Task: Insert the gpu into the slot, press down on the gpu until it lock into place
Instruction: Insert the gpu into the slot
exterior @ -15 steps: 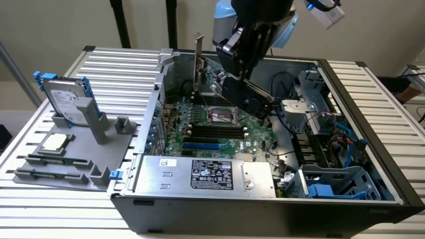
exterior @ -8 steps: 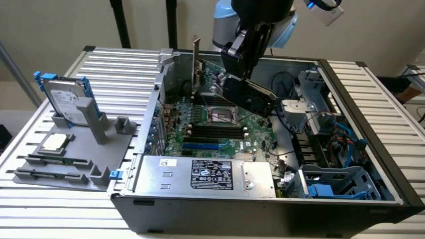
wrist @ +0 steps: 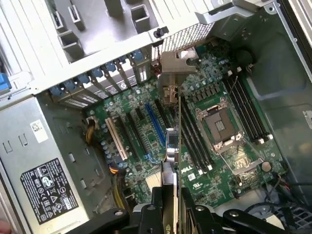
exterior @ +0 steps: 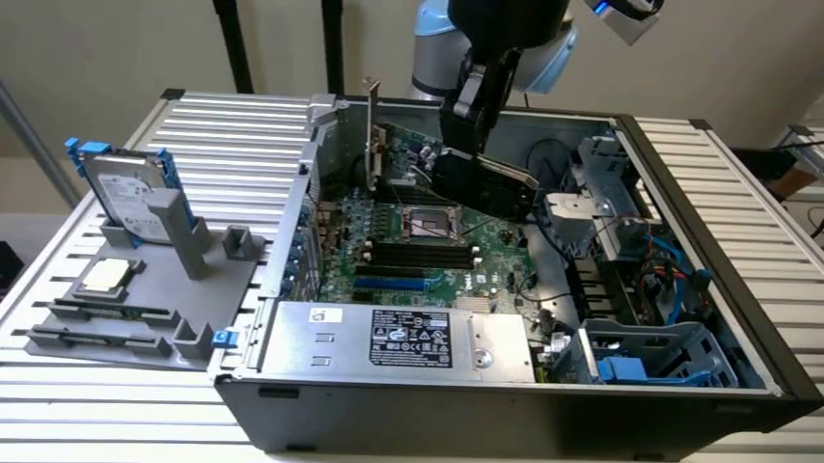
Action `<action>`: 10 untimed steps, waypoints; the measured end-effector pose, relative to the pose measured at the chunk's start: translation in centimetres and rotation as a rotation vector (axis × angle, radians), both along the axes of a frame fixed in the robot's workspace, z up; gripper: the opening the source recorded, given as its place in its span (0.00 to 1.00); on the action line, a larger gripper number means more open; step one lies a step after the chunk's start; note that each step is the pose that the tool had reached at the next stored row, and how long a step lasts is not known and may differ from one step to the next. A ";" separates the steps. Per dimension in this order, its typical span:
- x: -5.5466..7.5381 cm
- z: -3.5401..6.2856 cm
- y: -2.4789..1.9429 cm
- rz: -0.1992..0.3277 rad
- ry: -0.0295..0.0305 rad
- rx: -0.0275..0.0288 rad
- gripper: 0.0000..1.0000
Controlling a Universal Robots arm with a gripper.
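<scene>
While the gripper (exterior: 460,130) clamps the gpu (exterior: 487,185) by its upper edge in the exterior view, the card hangs tilted beneath it, above the motherboard (exterior: 445,246). The slot (exterior: 390,283) lies lower, apart from the fingers. In the wrist view, the gpu (wrist: 170,146) stretches edge-on ahead of the gripper (wrist: 170,214), with the slot (wrist: 155,124) running just beside it.

Gripper: black two-fingered gripper (wrist: 171,207), matt finish.
Gpu: flat black rectangular gpu (exterior: 487,185) clamped between the gripper's fingers, matt dark plastic shroud.
Bracket: dull grey bare-metal end bracket (wrist: 178,61) at the card's end far from the gripper.
Slot: long narrow bright-blue slot (wrist: 155,124) near the held card, smooth plastic.
Board: green circuit board (wrist: 214,183) below the gripper, satin sheen.
Power supply: large silver box (exterior: 322,338) well apart from the gripper, dull sheet metal, matt printed label (exterior: 409,338).
</scene>
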State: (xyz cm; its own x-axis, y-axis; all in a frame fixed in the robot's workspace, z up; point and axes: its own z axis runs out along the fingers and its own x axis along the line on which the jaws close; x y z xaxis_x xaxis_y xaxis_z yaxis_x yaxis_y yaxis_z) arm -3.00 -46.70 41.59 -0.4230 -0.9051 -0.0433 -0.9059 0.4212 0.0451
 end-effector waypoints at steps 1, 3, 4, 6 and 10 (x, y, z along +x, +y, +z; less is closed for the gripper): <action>0.0 -0.04 0.00 0.019 -0.0012 0.0015 0.26; 0.0 -0.11 0.00 0.055 -0.0033 0.0044 0.26; 0.0 -0.14 0.00 0.072 -0.0043 0.0058 0.26; 0.0 -0.23 0.00 0.108 -0.0064 0.0090 0.26; 0.0 -0.38 0.00 0.182 -0.0102 0.0157 0.26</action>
